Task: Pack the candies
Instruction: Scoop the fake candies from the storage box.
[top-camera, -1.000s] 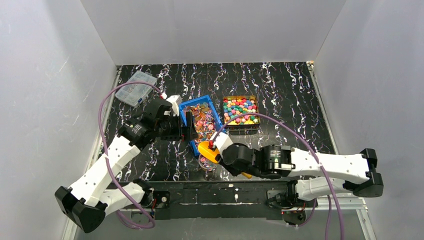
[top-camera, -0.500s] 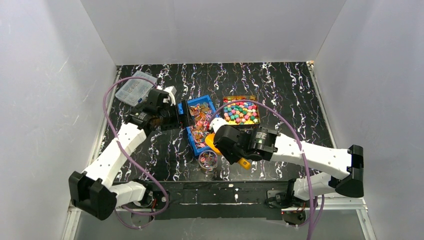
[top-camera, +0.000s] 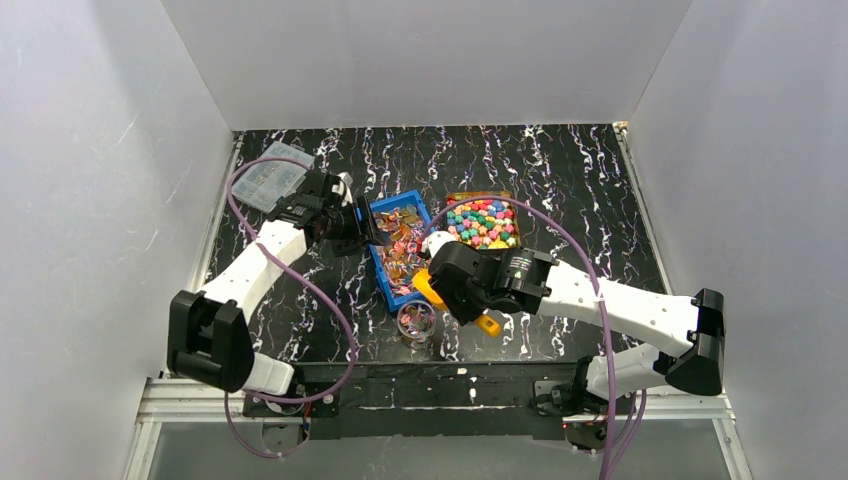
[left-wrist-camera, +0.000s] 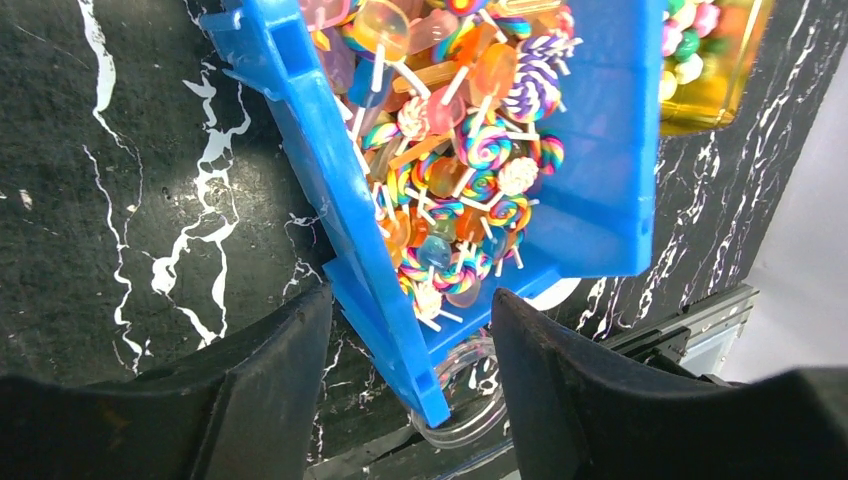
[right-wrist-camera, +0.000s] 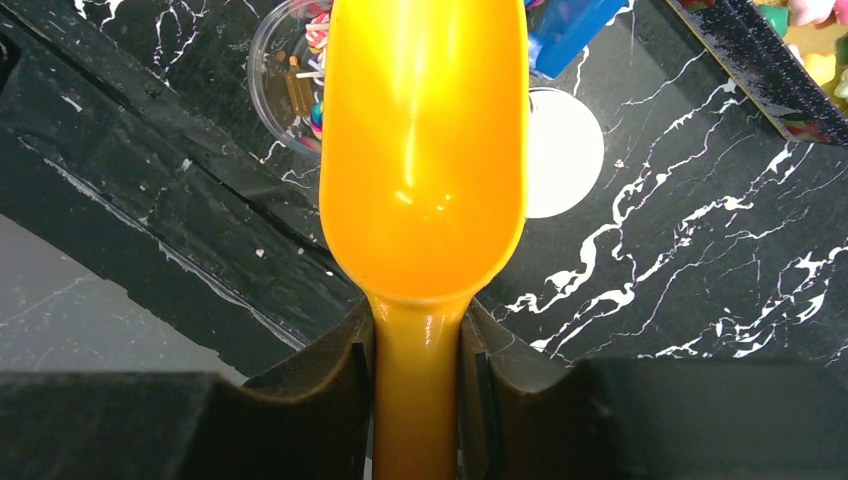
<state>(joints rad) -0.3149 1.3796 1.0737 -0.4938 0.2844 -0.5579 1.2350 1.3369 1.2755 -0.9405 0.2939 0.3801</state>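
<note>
left gripper (left-wrist-camera: 410, 310) jaws spread astride the blue bin (left-wrist-camera: 600, 150) wall, right gripper (right-wrist-camera: 417, 340) pinching the orange scoop (right-wrist-camera: 422, 150) by its handle near the clear cup (top-camera: 416, 322), candies (left-wrist-camera: 470, 170) heaped in the bin, more in the adjacent tray (left-wrist-camera: 712, 105)

A black table (top-camera: 560, 160) with white streaks is sitting in a plain box — pale walls (top-camera: 420, 60) are standing behind it and on both sides. A metal rail (top-camera: 155, 390) is running along the near edge.
</note>
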